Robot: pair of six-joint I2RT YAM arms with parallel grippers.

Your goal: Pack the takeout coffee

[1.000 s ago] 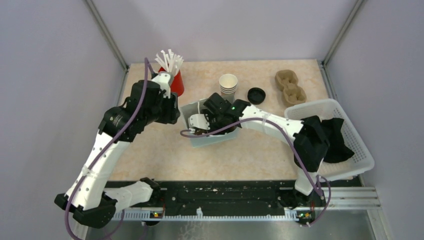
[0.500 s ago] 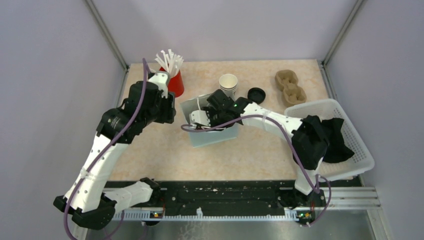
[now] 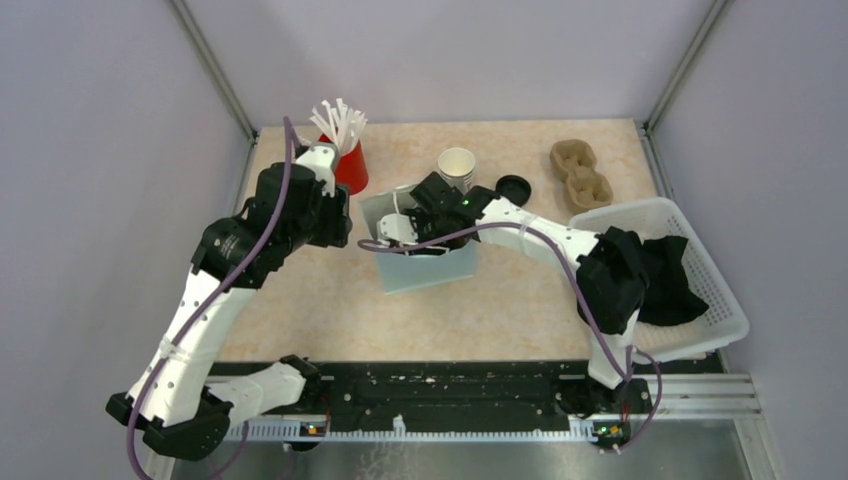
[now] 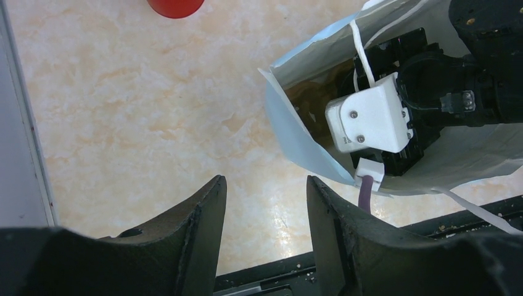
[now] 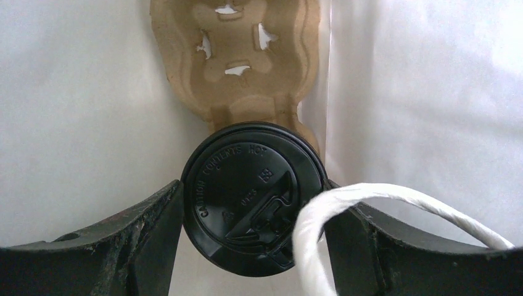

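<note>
right fingers [image 5: 166,209] pinched black-lidded takeout coffee cup [image 5: 247,191] inside white paper bag [image 5: 74,92], against brown pulp carrier [image 5: 240,61] | left fingers [image 4: 203,222] spread, empty | risk: white string handle [image 5: 370,197] lay across lid, could snag on withdrawal and tip cup

A white paper bag [image 3: 428,272] sits open mid-counter [image 3: 330,300], with a cardboard cup tray [image 5: 240,55] inside it. Behind the bag are a red cup [image 3: 353,170] of white straws [image 3: 338,122], a stack of white cups [image 3: 457,166] and a loose black lid [image 3: 513,189]. Right of the bag are a second cardboard tray [image 3: 581,174] and a white basket [image 3: 722,300] holding black cloth [image 3: 672,285].
</note>
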